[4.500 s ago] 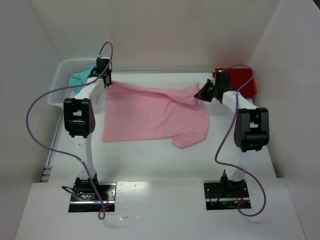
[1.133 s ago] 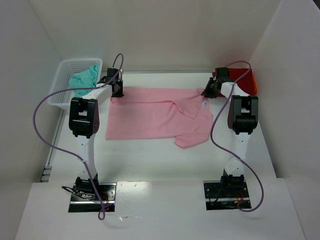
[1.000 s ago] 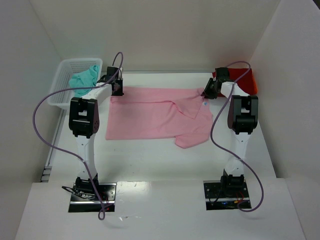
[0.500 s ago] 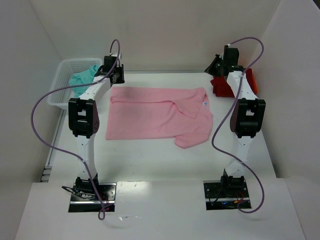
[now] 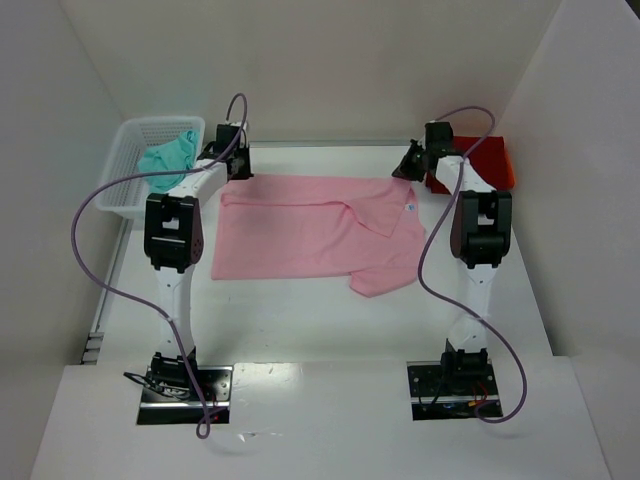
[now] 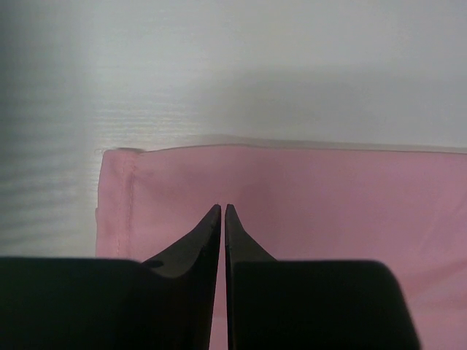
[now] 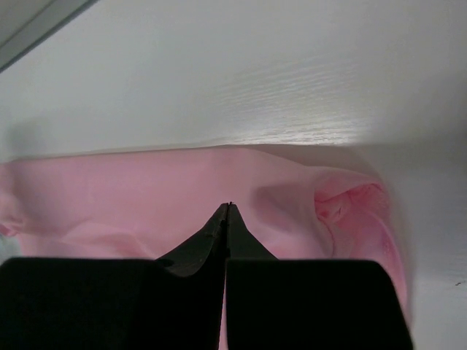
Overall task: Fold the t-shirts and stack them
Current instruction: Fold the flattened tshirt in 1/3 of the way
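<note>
There are three t-shirts: one pink t-shirt point(image 5: 310, 225), one red t-shirt point(image 5: 488, 160) and one teal t-shirt point(image 5: 165, 158). There is one white basket point(image 5: 125, 150) and one worktop point(image 5: 300, 320). There are two arms, the left arm point(image 5: 175, 230) and the right arm point(image 5: 480, 225). Each carries one end effector, so two together: the left end effector point(image 5: 238, 165) and the right end effector point(image 5: 408, 167).

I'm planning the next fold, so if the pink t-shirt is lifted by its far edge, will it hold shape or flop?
Likely floppy: the pink t-shirt lies flat with soft creases and a bunched sleeve, so it should drape from any pinch. Probably light, since its hemmed corner looks thin. Pushed, it would likely wrinkle rather than slide on the white table.
</note>
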Motion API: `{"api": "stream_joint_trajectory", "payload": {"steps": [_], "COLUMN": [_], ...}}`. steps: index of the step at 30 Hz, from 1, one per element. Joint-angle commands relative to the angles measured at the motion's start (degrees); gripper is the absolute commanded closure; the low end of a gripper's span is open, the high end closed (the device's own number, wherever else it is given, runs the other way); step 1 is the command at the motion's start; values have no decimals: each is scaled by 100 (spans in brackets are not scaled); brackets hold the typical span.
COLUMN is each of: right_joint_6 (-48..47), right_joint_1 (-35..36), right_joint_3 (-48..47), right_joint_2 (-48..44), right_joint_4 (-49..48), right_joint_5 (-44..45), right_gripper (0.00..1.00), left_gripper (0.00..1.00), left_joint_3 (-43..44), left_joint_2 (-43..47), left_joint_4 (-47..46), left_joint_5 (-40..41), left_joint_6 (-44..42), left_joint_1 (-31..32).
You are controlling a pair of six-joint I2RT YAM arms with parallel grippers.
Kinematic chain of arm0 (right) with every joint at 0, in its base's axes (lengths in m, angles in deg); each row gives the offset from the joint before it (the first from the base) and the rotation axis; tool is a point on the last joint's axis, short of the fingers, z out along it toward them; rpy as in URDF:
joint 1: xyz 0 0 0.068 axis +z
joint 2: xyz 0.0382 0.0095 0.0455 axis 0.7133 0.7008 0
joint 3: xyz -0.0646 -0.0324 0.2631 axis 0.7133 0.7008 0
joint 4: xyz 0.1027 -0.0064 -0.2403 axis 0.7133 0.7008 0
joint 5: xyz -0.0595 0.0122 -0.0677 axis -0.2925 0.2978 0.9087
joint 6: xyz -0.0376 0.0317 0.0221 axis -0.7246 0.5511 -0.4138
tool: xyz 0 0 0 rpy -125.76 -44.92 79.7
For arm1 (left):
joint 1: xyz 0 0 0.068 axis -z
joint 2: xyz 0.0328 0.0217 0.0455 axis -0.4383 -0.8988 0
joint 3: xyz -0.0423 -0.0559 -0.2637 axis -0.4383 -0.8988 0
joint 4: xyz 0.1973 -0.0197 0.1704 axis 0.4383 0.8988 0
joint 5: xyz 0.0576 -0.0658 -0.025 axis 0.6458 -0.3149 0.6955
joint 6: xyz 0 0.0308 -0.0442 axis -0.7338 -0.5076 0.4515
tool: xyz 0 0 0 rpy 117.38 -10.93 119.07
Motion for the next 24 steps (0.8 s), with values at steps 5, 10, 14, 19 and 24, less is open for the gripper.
{"api": "stream_joint_trajectory", "payload": {"steps": [5, 10, 14, 19, 24], "right_joint_6": [-223, -276, -416, -479, -531], "right_joint_1": [21, 21, 21, 21, 21], "right_joint_3": [66, 241, 242, 304, 409], "right_joint_2": [113, 166, 166, 219, 219], "right_joint_4": [-202, -96, 70, 237, 361], "right_joint_5": [349, 771, 1105, 1299, 1502], "right_gripper": [100, 100, 100, 100, 100], "left_gripper": [90, 90, 90, 90, 90], "left_joint_3": [48, 179, 399, 452, 514], "left_joint_2": [-174, -341, -456, -517, -570], "left_joint_4": [99, 318, 572, 635, 688], "left_joint_5": [504, 636, 689, 742, 855], "left_joint_6": [74, 21, 21, 21, 21], "left_joint_1": [24, 24, -29, -29, -29]}}
